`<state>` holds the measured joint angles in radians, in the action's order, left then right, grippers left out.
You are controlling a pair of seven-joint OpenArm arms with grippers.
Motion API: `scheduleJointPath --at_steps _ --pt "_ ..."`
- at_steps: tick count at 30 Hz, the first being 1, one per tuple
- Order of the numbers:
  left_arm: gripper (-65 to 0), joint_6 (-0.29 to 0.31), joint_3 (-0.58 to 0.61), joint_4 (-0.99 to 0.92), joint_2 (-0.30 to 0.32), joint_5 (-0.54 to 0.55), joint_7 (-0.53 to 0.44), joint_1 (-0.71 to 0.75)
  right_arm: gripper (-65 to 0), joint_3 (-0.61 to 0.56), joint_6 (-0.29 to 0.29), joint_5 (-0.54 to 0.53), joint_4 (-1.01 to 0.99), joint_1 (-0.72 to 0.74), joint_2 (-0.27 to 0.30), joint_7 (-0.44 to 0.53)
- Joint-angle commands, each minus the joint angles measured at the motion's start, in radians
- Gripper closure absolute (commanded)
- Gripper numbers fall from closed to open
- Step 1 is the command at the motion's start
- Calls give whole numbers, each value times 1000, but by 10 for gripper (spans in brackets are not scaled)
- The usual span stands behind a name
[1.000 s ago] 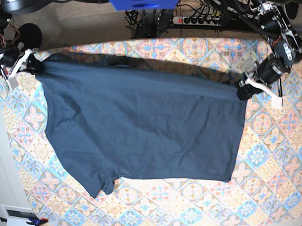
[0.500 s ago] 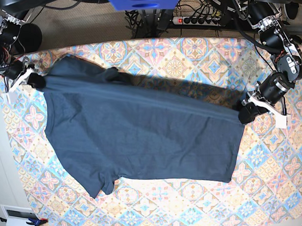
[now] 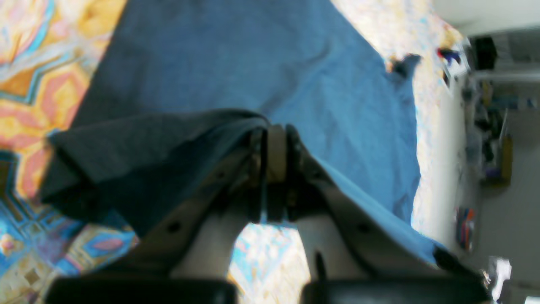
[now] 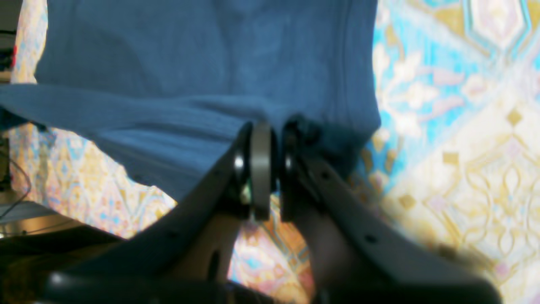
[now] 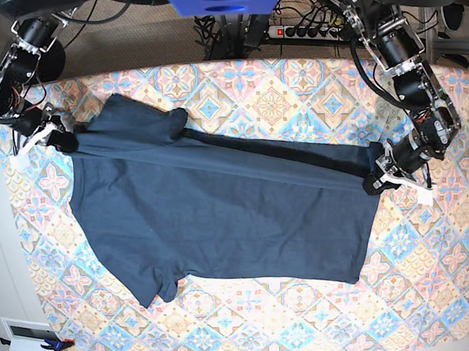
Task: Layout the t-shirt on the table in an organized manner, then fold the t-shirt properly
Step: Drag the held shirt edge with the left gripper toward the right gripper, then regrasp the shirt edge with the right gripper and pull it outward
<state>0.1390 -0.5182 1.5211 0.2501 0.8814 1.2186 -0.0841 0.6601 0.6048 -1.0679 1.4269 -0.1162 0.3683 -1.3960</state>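
Shirt (image 5: 220, 214) lies spread across the tabletop (image 5: 438, 276), so laying it out looks done, and I judge the first fold to be under way. My left tool (image 5: 371, 183) is pinched closed on the hem at the base view's right; the wrist view shows dark cloth bunched between its pads. My right tool (image 5: 57, 138) is clamped on the shoulder end at that view's left, its pads pressed together with a ribbed edge caught in them.

Between the two tools the cloth inside the far long edge is lifted and drawn taut in a straight line, the edge itself lying behind it, with a dark shadow under it. The far sleeve (image 5: 151, 117) trails out behind that line. The near sleeve (image 5: 157, 282) and the near edge lie flat, with a few soft creases in the body.

What is left, as I judge it: carry this line of cloth across and lay it down, tuck the sleeves, then fold the length. None of those folds is set down yet.
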Motion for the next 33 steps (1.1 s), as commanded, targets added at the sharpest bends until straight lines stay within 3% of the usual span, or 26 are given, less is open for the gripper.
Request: scheduleJointPath --at_steps 1,6,10,13,17,20,26,33 --pt "0 6 22 -1 16 14 -41 -23 -26 10 2 -15 16 23 27 22" --pt "0 6 138 -80 53 12 -119 -24 -27 8 2 -8 15 36 27 56" --pt "0 4 231 -90 78 -41 -150 -24 -30 8 2 59 16 36 27 56" --pt "-1 4 249 -90 102 -47 -150 -21 -92 8 2 85 25 34 27 48" --pt "-134 4 244 -89 124 -43 -155 -18 -231 8 2 85 27 28 27 45" --pt "-255 4 223 -89 154 15 -148 4 -290 8 2 85 102 11 27 45" --pt "-413 4 140 -89 188 203 -148 83 -294 -18 2 84 354 -139 27 45" --pt "-443 4 109 -89 188 216 -148 119 -292 -225 2 127 368 -179 27 54"
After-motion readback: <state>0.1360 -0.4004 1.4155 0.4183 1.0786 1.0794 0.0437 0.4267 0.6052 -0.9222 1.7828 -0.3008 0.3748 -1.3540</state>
